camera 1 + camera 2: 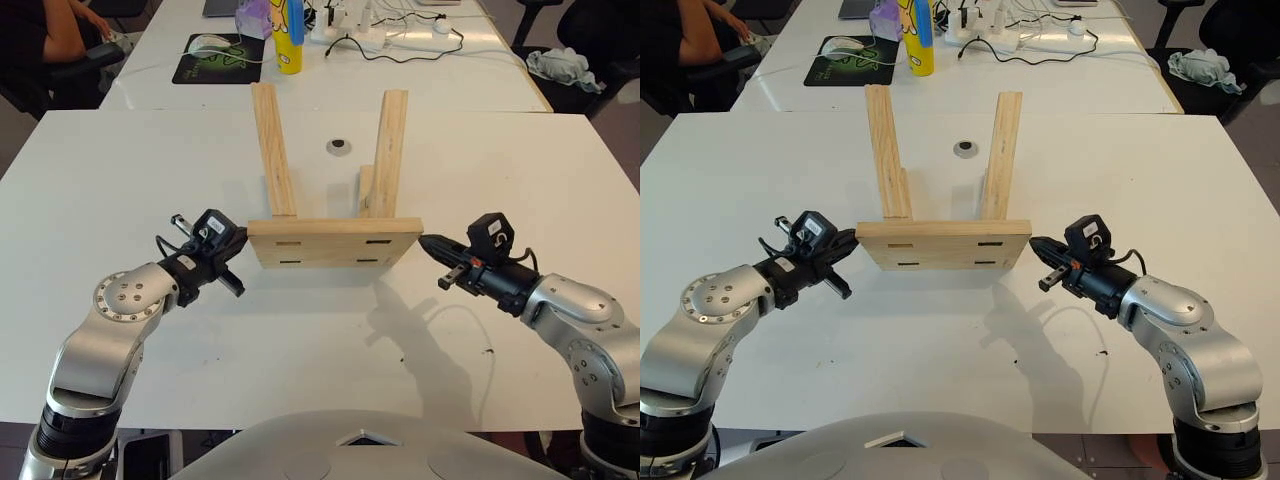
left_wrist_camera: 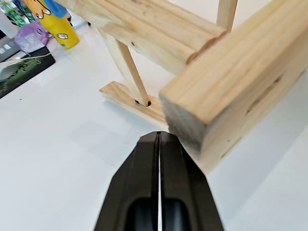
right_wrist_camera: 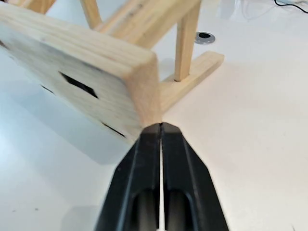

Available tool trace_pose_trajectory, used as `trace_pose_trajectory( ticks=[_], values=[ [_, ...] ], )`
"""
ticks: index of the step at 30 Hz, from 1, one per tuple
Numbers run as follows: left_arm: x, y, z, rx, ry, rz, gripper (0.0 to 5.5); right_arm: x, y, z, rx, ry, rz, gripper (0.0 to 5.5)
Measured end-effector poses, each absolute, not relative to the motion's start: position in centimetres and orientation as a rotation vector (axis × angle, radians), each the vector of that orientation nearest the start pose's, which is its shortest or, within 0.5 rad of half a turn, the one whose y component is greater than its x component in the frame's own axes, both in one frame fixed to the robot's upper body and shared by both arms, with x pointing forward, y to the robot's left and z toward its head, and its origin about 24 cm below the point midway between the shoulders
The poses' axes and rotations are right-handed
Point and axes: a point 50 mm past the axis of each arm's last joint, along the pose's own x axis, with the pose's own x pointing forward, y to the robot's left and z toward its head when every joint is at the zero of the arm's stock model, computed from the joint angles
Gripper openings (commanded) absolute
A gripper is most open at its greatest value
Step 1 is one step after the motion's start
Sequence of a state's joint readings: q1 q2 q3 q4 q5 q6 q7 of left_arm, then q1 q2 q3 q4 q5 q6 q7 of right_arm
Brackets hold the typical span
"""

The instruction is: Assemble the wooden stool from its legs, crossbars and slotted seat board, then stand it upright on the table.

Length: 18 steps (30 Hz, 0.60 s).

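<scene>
The wooden stool lies on its side at the table's middle. Its slotted seat board [image 1: 333,243] stands on edge facing me, and four legs [image 1: 273,150] [image 1: 390,150] point away along the table. A crossbar [image 3: 186,43] joins each lower leg to the one above. My left gripper [image 1: 238,241] is shut, its tip at the board's left end [image 2: 231,82]. My right gripper [image 1: 428,244] is also shut, its tip against the board's right end [image 3: 82,62]. Neither holds anything.
A small dark grommet [image 1: 340,146] sits in the table between the legs. On the table behind stand a yellow bottle [image 1: 288,35], a mouse pad [image 1: 218,57] and cables [image 1: 400,40]. White tabletop lies free on both sides of the stool.
</scene>
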State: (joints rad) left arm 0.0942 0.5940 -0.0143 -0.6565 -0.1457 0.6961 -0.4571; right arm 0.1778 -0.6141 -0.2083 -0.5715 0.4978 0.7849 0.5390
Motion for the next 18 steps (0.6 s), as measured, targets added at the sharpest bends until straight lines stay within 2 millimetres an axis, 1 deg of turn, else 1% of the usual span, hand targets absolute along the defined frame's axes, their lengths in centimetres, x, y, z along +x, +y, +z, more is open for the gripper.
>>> trace_pose_trajectory(
  ticks=[2, 4, 6, 8, 10, 13, 15, 18],
  values=[
    [21.3, 19.9, 10.5, 0.458, 0.244, -0.469, 0.00, 19.7, -23.5, 9.2, -0.080, 0.412, 0.507, 0.50],
    [21.3, 21.5, 9.8, 0.479, 0.200, -0.433, 0.30, 19.5, -24.6, 8.0, -0.079, 0.405, 0.513, 0.84],
    [20.9, 23.0, 8.8, 0.491, 0.180, -0.441, 0.56, 19.3, -25.8, 6.7, -0.130, 0.419, 0.518, 1.10],
    [20.2, 24.0, 7.8, 0.479, 0.188, -0.484, 0.84, 19.1, -26.8, 5.7, -0.183, 0.423, 0.544, 1.38],
    [19.6, 24.8, 7.2, 0.460, 0.172, -0.552, 1.11, 18.9, -27.3, 4.8, -0.211, 0.408, 0.633, 1.65],
    [19.2, 25.7, 6.2, 0.450, 0.175, -0.682, 1.55, 18.8, -27.8, 4.0, -0.137, 0.413, 0.803, 2.12],
    [19.6, 26.0, 5.7, 0.441, 0.167, -0.747, 1.86, 19.7, -27.7, 4.1, -0.134, 0.371, 0.872, 2.44],
    [20.6, 25.9, 5.5, 0.440, 0.146, -0.820, 2.30, 21.4, -27.4, 4.2, -0.159, 0.321, 0.941, 2.90]
  ],
)
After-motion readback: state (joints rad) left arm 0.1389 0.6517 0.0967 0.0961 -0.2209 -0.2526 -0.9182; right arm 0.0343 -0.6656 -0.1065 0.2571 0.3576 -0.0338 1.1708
